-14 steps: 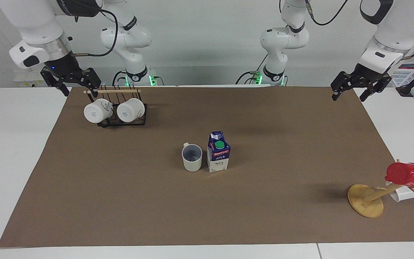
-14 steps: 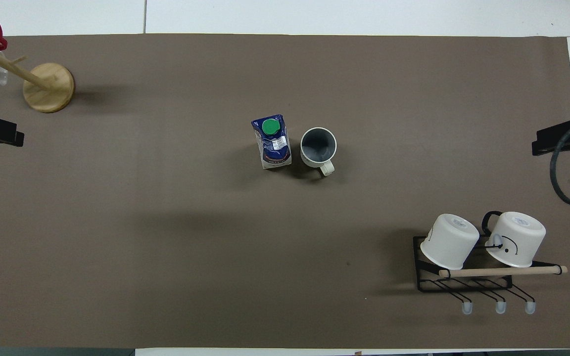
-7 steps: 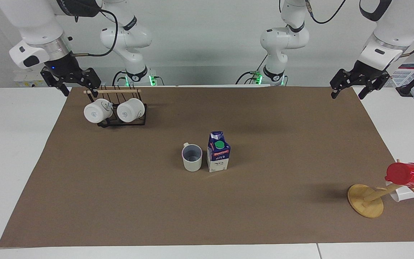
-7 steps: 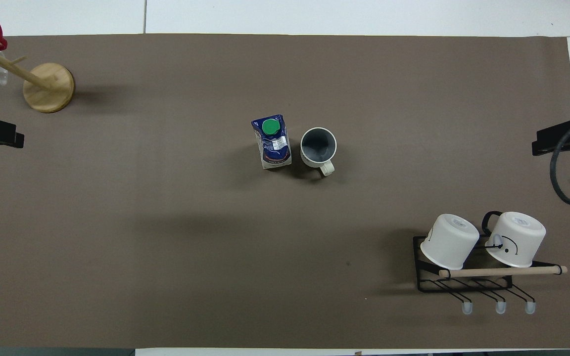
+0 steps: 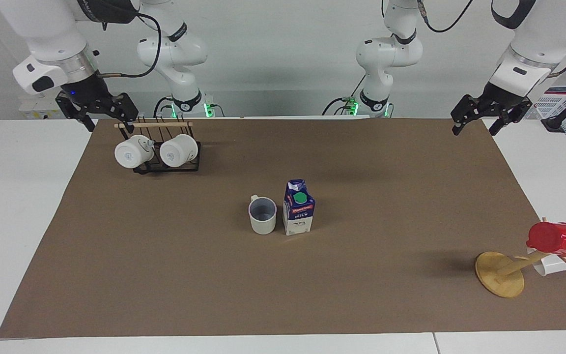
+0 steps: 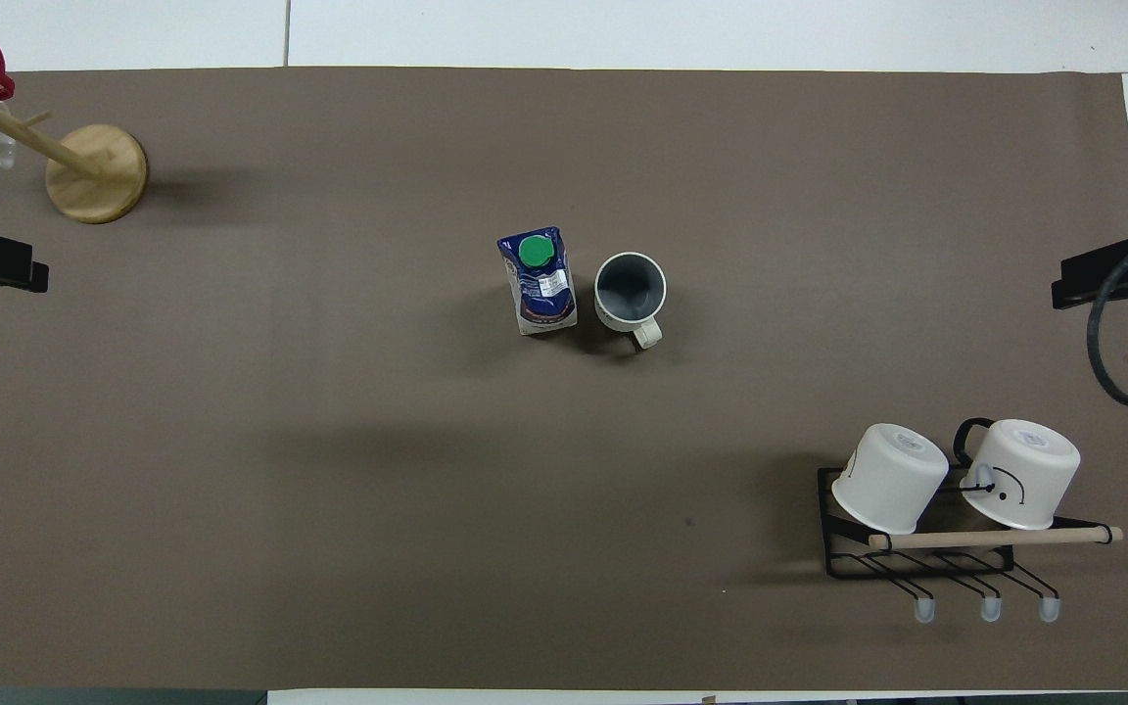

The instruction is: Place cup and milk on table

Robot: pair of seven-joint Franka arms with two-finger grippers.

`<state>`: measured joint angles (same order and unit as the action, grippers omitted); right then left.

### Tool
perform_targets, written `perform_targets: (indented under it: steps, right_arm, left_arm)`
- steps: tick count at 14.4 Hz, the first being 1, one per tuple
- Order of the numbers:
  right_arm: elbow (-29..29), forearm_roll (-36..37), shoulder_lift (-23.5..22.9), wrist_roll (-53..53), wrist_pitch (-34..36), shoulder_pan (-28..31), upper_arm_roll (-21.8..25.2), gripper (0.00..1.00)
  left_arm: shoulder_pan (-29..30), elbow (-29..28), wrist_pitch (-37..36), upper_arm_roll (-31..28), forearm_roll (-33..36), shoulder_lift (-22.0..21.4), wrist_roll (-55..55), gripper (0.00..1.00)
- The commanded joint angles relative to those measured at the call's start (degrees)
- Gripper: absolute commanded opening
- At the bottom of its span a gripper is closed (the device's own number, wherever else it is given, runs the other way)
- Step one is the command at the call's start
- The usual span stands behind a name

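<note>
The cup [image 5: 263, 215] and milk [image 5: 298, 208] stand upright side by side mid-mat on the table [image 5: 17, 196], while the empty, open left gripper [image 5: 477, 119] stays still and the open right gripper [image 5: 97, 110] waits, suggesting the placing is done.

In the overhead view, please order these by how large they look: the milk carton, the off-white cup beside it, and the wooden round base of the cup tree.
1. Wooden base, widest.
2. Milk carton.
3. Cup.
</note>
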<state>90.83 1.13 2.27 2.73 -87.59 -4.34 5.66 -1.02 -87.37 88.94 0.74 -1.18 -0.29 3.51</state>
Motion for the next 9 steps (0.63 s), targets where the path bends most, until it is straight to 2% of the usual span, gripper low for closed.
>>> perform_targets:
  steps: [1, 9]
  right_arm:
    - [0.8, 0.4, 0.4, -1.0, -0.6, 0.3, -0.2, 1.00]
    - [0.9, 0.2, 0.5, -0.9, -0.7, 0.2, -0.2, 1.00]
  left_arm:
    - [-0.1, -2.2, 0.4, 0.0, -0.6, -1.7, -0.8, 1.00]
    - [0.1, -2.1, -0.1, 0.0, -0.6, -2.3, -0.8, 1.00]
